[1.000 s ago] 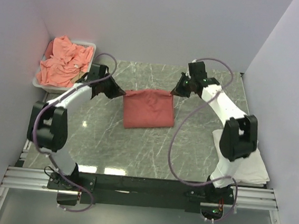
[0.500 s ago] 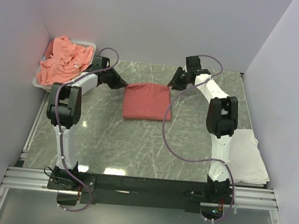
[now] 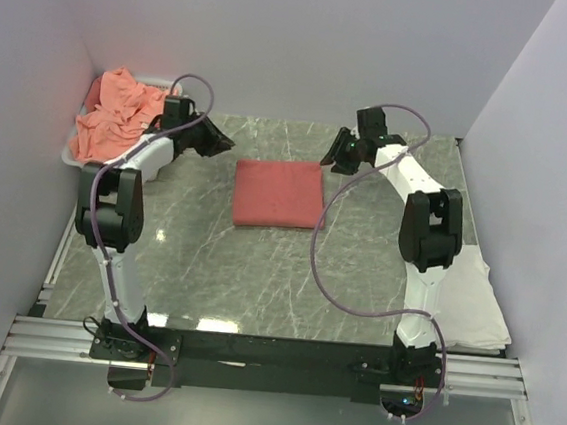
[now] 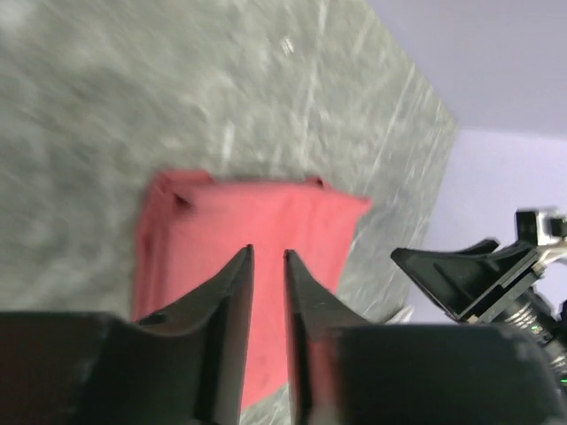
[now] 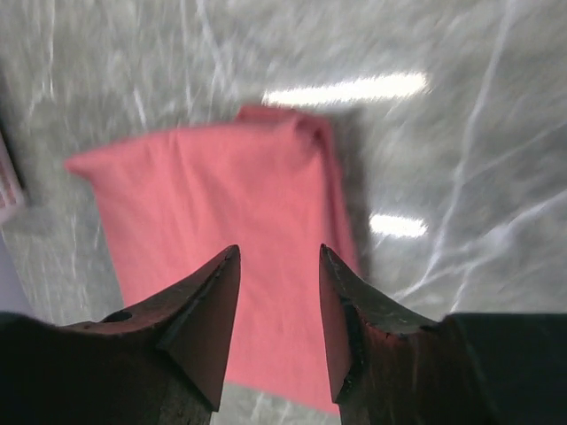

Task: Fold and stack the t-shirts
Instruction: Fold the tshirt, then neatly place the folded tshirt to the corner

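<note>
A folded coral-red t-shirt lies flat as a neat rectangle at the middle back of the marble table; it also shows as the red t-shirt in the left wrist view and the red t-shirt in the right wrist view. My left gripper hovers off its far left corner, nearly shut, nothing between the fingers. My right gripper hangs off its far right corner, open and empty, fingers above the cloth. Crumpled salmon t-shirts fill the tray. A white folded garment lies at the near right.
The white plastic tray stands at the far left against the wall. Purple cables loop over both arms. Walls close in the table on the left, back and right. The metal rail with the arm bases runs along the near edge.
Both grippers have let go of the red t-shirt's far corners, opened and pulled back and outward. The shirt has dropped flat into a neater rectangle.
</note>
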`<state>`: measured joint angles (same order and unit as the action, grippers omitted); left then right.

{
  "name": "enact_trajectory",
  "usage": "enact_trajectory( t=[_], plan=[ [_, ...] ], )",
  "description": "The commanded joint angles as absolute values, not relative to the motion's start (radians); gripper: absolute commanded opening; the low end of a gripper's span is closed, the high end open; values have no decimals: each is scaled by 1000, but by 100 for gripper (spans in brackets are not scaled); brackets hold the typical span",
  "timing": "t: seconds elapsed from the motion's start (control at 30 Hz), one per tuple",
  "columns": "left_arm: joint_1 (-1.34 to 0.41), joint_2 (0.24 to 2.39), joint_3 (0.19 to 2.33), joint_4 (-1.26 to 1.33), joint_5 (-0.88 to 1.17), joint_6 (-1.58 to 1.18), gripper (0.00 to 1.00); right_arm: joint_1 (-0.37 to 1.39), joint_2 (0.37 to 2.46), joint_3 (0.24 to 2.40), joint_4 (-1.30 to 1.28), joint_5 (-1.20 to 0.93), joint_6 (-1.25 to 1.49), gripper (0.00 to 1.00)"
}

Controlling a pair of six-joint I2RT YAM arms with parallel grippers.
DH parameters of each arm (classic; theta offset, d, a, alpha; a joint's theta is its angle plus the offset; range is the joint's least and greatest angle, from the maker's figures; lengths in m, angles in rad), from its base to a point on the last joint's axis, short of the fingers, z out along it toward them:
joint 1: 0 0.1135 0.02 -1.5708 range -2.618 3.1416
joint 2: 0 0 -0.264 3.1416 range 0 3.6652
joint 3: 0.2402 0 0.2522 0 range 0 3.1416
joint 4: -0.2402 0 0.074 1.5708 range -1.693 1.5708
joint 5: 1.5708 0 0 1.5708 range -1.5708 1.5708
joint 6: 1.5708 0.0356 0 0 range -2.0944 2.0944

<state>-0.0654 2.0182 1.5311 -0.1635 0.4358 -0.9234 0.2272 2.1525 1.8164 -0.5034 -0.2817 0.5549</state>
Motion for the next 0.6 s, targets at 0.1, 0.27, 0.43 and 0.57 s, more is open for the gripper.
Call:
enact_trajectory(
  t=[0.1, 0.27, 0.43, 0.57],
  plan=[
    [-228, 1898, 1407, -129, 408, -922, 13, 325, 2000, 1648, -411, -285, 535, 47],
    [-319, 1898, 1370, -133, 417, -899, 11, 330, 1927, 1481, -361, -249, 479, 49],
    [-408, 1948, 1365, -135, 420, -900, 9, 324, 1940, 1474, -385, -195, 419, 58],
    [-454, 1988, 1408, -187, 376, -868, 10, 324, 1937, 1437, -364, -135, 373, 71]
  ],
)
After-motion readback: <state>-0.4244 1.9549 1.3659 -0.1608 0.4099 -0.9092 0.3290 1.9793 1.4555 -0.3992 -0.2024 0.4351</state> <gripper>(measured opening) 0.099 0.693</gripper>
